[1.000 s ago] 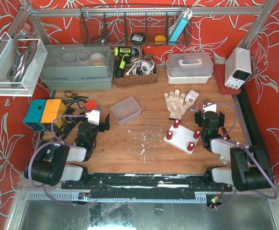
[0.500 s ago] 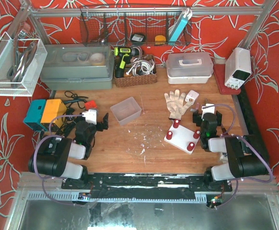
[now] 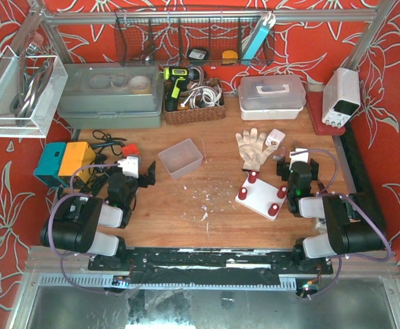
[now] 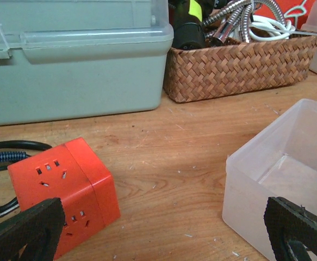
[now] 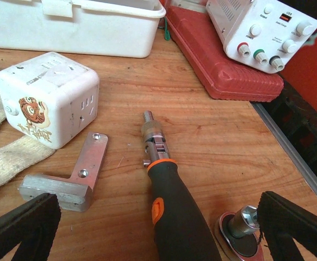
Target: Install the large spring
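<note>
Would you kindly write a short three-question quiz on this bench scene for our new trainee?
1. True or false: the left end effector is open, with the red socket cube on the table ahead of it, untouched.
2. In the right wrist view, what lies just right of the metal bracket? A. screwdriver B. tape roll C. pliers
3. Which arm's end effector is nearer the white block with red pegs?
Key: 1 true; 2 A; 3 the right end effector.
</note>
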Robot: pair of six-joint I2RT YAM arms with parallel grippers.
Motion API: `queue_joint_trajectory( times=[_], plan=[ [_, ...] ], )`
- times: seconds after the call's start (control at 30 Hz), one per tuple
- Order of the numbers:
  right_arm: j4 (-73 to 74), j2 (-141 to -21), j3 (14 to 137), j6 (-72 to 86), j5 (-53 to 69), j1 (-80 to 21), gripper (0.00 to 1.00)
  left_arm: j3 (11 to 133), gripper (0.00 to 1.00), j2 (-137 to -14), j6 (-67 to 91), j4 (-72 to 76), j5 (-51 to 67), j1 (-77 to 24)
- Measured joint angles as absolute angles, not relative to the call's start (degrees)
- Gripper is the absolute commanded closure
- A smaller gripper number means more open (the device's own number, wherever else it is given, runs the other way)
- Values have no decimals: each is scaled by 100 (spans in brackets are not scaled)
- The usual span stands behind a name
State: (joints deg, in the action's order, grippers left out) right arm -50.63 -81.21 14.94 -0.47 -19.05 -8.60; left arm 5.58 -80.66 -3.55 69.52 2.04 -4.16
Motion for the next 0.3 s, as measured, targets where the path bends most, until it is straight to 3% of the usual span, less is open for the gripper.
queue_joint_trajectory(
  times=[0.3],
  plan=[
    [-5063, -8121, 1494, -47, -1905, -860, 1, 558, 1, -8066, -355, 6952, 226, -416]
  ],
)
